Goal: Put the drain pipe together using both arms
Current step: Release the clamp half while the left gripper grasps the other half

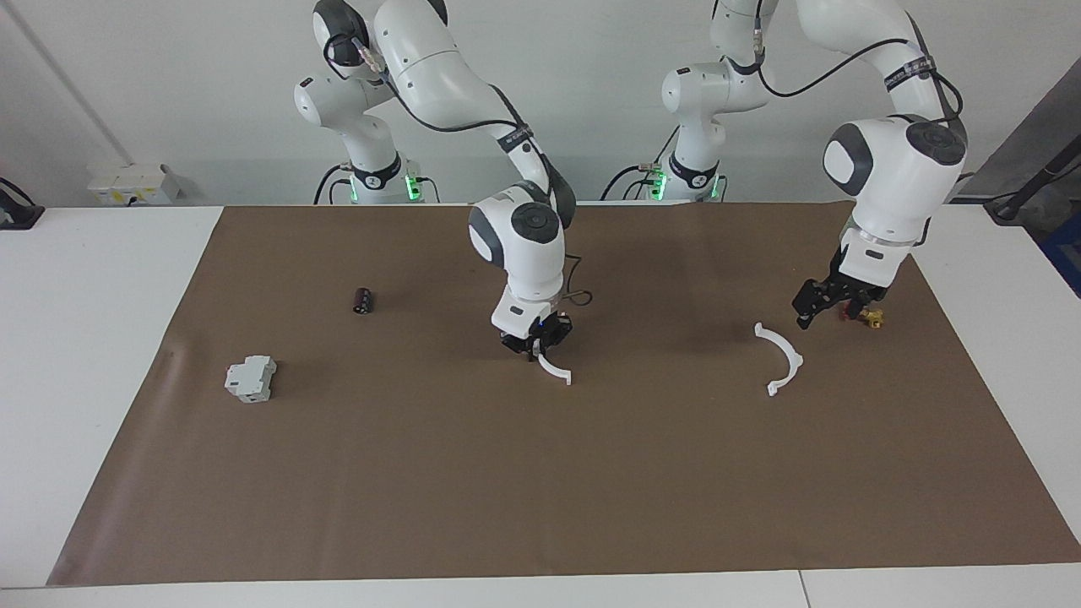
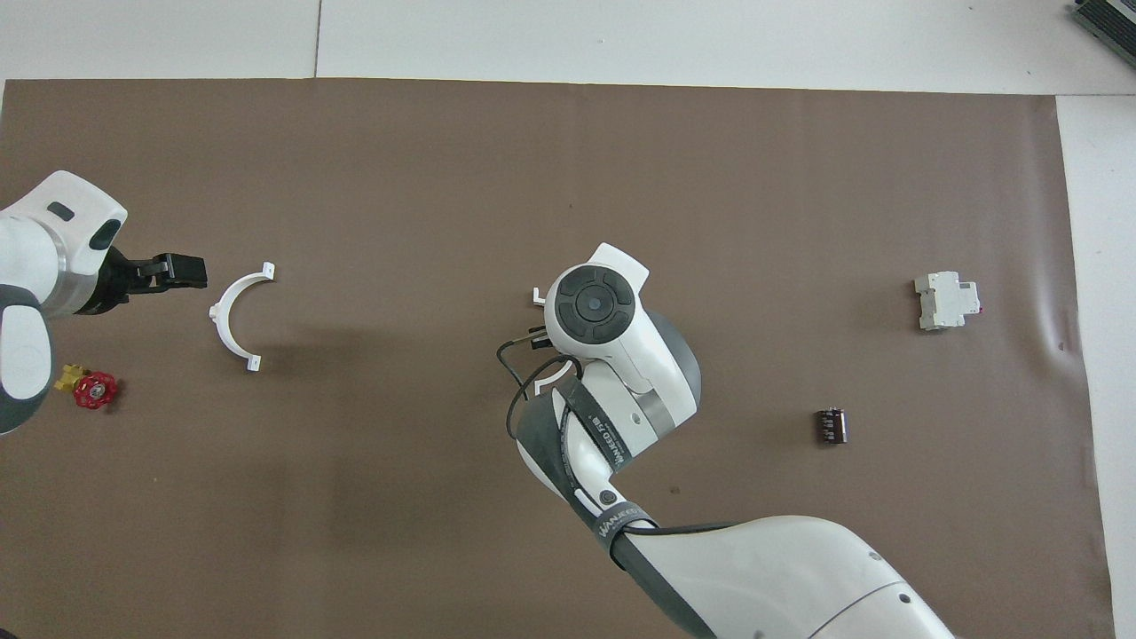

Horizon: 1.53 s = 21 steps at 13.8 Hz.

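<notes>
1. The held half-ring (image 1: pixel 553 370) hangs from the right gripper (image 1: pixel 534 348), which is clenched on the middle of it. The arc curves down and away from the fingertips, its free tabs just off or barely on the mat (image 1: pixel 540 507); I cannot tell which.
2. Held by the middle like this, the open side and both tabs stay exposed, which I judge suits mating it with its partner.
3. The loose half-ring (image 1: pixel 781 359) lies flat on the mat, just below and beside the left gripper (image 1: pixel 817 306), toward the right arm from it.
4. The left gripper hangs low with fingers spread, gripping nothing. It looks on its way to come down on the arc's middle.
5. A small red and yellow valve (image 2: pixel 86 387) sits close by that gripper, apart from the ring.
6. A dark cylinder (image 1: pixel 363 300) and a grey block (image 1: pixel 250 378) lie well away from the right gripper, toward its arm's end of the table.
</notes>
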{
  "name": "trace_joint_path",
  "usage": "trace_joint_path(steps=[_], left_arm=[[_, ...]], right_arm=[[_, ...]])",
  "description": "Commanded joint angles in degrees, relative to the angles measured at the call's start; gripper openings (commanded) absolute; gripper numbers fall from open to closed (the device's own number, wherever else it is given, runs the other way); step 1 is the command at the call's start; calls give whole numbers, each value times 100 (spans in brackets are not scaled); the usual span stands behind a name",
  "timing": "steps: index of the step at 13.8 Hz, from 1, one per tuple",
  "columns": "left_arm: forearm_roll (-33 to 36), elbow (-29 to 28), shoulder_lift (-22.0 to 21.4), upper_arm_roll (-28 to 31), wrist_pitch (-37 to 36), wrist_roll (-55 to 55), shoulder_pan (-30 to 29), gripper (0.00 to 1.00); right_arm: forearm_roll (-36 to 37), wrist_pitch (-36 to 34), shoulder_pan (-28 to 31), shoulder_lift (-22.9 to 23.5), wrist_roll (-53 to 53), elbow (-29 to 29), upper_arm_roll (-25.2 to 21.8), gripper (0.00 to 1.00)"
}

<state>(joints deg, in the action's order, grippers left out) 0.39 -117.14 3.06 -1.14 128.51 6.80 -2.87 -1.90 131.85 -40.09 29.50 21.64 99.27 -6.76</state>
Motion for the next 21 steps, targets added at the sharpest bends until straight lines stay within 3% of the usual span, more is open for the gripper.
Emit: trace_joint_path(steps=[1,4,7,12,19,21], left_arm=[[-74,-509,-42,-36,717,119,-100,100],[-74,-984,142,-36,1307,512,-188,100],[-74,-1231,318,-36,1677,840,-171,100],[-74,-1513,222,-36,1669,1271,-100,100],[-74,-1583,301,-36,1818,1262,-83,100],[-74,-1583,301,-36,1818,1367,5,79]], right_arm=[[146,113,-34,-41,156,119,-18,100],[146,-10,-43,-137,156,5,-18,100],[128,-369,106,-663,165,4,-123,100],[67,-1125,1343,-1507,112,-4,-176,100],[49,-2768,2795,-2263,-116,40,-176,100],[49,-3085,3111,-2396,-369,57,-185,100]])
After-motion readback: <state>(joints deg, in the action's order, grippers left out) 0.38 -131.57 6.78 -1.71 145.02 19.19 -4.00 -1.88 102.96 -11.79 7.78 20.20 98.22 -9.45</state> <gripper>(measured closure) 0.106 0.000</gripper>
